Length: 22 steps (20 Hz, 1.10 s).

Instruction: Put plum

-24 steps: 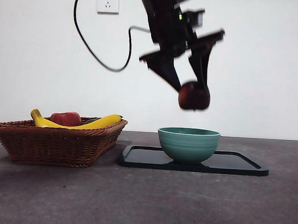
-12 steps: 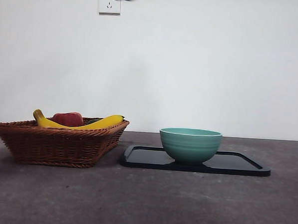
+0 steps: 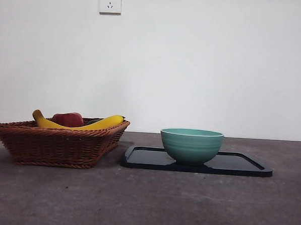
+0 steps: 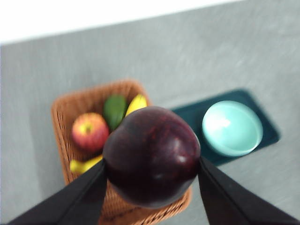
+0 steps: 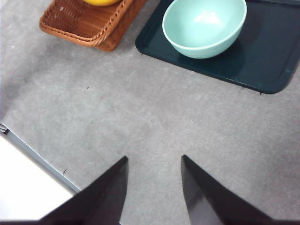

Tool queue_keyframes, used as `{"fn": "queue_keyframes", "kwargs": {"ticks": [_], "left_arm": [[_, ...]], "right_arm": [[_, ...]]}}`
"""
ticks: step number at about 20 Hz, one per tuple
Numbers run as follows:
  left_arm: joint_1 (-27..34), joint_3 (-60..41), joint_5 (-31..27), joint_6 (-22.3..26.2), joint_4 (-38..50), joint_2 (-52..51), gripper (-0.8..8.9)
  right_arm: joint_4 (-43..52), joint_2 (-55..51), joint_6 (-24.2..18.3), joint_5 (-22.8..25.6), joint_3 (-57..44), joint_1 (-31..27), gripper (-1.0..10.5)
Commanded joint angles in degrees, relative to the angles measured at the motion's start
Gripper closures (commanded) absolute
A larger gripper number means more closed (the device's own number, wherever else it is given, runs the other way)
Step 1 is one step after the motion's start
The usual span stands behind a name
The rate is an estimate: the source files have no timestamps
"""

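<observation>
Maroon plum [image 4: 151, 156] sits clamped in the left claw [image 4: 152, 176], hiding part of the basket [image 4: 63, 117]; right claw [image 5: 153, 161] gapes.

Bright, even room light falls from overhead. The plum [image 4: 151, 155] shows small glare spots and sits sharp, while the basket [image 4: 63, 117] behind blurs. Soft shadows pool under the bowl [image 3: 191, 145].

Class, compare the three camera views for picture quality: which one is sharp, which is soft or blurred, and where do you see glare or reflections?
Front view: sharp and evenly lit, the black tray glossy. Left wrist view: the glossy dark maroon plum held in the left gripper is fairly crisp with small highlights, while the woven wicker basket and the teal bowl behind are soft. Right wrist view: clear; pale glare inside the bowl, above the open right gripper.
</observation>
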Motion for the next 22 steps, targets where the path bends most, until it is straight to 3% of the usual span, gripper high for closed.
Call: {"fn": "queue_keyframes", "kwargs": {"ticks": [1,5,9,13,22], "left_arm": [[0.7,-12.6,-0.2,0.4,8.2,-2.5,6.00],[1.8,-27.2,-0.2,0.3,21.4,-2.9,6.00],[2.8,-35.2,-0.2,1.5,32.6,0.7,6.00],[3.6,-36.1,-0.2,4.3,37.7,8.3,6.00],[3.7,-36.1,-0.2,4.4,43.3,19.7,5.99]], "right_arm": [[0.7,-0.1,0.7,-0.2,0.4,0.3,7.7],[0.4,-0.3,0.7,-0.2,0.4,0.3,7.7],[0.0,-0.3,0.7,-0.2,0.4,0.3,7.7],[0.0,-0.3,1.1,-0.2,0.4,0.3,7.7],[0.0,-0.3,1.6,0.0,0.4,0.3,7.7]]}}
